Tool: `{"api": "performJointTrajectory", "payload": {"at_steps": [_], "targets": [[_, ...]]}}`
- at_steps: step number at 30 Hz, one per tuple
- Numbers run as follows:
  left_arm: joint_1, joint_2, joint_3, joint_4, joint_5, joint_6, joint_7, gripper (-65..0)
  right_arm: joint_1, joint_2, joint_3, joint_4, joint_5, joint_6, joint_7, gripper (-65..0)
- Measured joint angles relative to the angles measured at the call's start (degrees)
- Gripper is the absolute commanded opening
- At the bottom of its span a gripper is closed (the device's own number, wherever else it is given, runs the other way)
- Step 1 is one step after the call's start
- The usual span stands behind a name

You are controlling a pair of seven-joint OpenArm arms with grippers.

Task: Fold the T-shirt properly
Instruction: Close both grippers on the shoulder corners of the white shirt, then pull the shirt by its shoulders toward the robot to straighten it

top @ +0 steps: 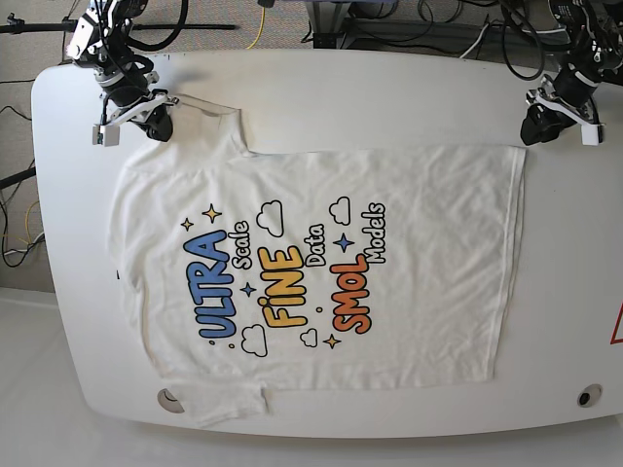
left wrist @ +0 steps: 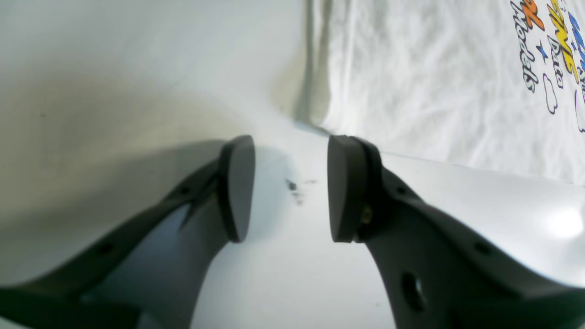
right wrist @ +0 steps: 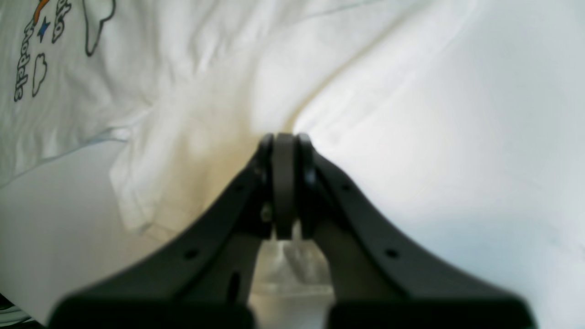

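A white T-shirt (top: 321,282) lies spread print-up across a pale table (top: 389,97), one short sleeve hanging at the near rim; the print at its middle reads "ULTRA Scale FINE Data SMOL Models" in blue, yellow and orange among clouds and stars; at the shirt's far sleeve, the right gripper (right wrist: 284,183) has its jaws pressed together against bunched white cloth, though whether any fabric sits between the pads cannot be told; at the shirt's far hem corner, the left gripper (left wrist: 291,187) stands with jaws spread over bare table, just beside the hem. The risk, judging from this: a pinch that catches only one layer, or none, would let the sleeve slip on lifting and skew the fold.
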Motion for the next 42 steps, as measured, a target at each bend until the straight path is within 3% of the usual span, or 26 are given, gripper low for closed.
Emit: {"api": "performJointTrajectory", "payload": {"at_steps": [8,16,26,34,38,42], "targets": [[-0.8,0.3,2.0,-0.3,0.0,-0.3,-0.6,-44.5,0.1,0.0,0.0,0.0,0.0,0.0,0.0,-64.5],[-0.9,0.5,2.8,-0.9,0.1,-0.3,-0.8,-65.0,0.3,0.0,0.0,0.0,0.0,0.0,-0.1,-63.8],[-1.0,0.7,2.3,-0.7,0.0,-0.3,0.3,-61.1,0.3,0.0,0.0,0.0,0.0,0.0,0.0,-64.2],[-1.6,0.5,2.5,-0.7,0.0,-0.3,0.2,-51.1,0.3,0.0,0.0,0.0,0.0,-0.2,0.0,-64.3],[-1.7,0.4,2.4,-0.9,0.1,-0.3,0.0,-54.0,0.3,0.0,0.0,0.0,0.0,-0.2,0.0,-64.0],[-1.7,0.4,2.4,-1.1,0.1,-0.3,-0.5,-64.3,0.4,0.0,0.0,0.0,0.0,-0.2,0.0,-64.5]]}}
